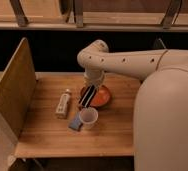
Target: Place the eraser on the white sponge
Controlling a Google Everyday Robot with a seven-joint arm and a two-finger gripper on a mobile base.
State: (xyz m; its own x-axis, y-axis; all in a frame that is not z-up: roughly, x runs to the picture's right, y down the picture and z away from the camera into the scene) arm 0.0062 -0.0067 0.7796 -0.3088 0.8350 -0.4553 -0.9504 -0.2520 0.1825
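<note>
One eraser [86, 98] (gripped by end effector [90, 91]) over one bowl [103, 98].

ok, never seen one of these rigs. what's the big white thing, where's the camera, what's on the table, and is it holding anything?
The big white shape is a mobile robot: its arm fills the right side, reaches left and bends down over the table. There is only one picture, from a camera looking down on the table past the robot's arm. At the arm's end the gripper, a two-finger clamp, hangs over the orange bowl and looks shut on the eraser, a black striped block. On the wooden table: the bowl, a white cup, a pale sponge against the cup's left side, and a small white bottle. A wooden panel stands at the table's left edge.
</note>
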